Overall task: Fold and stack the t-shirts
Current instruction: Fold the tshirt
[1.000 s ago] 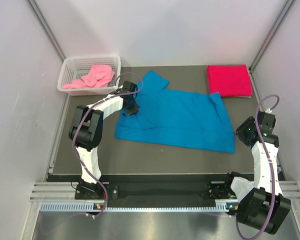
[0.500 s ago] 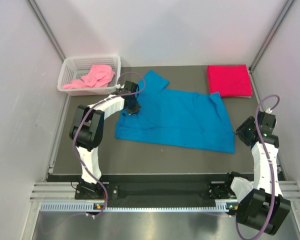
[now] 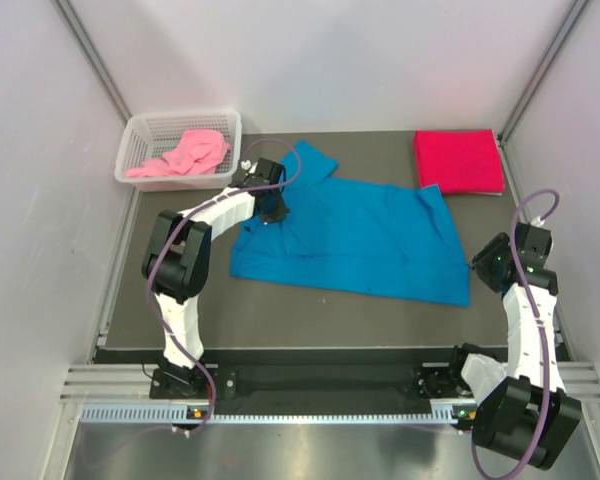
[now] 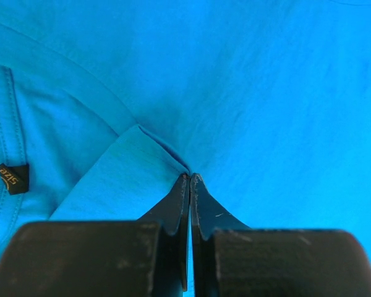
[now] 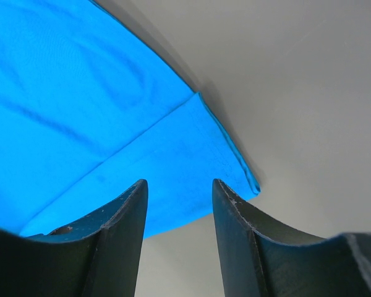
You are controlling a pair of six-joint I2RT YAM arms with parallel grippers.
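Pink cloth t-shirt lies crumpled in the white plastic mesh basket far left, and just right of it my left gripper is clenched on a raised fold of the bright blue cloth t-shirt, spread flat mid-table. Far right, the folded crimson t-shirt sits in the back corner, and my right gripper hangs with jaws apart over the blue hem corner, grasping nothing.

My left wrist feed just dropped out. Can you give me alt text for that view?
The left gripper is shut on a raised fold of the bright blue t-shirt, which fills the frame. A small black size tag shows near the left edge.
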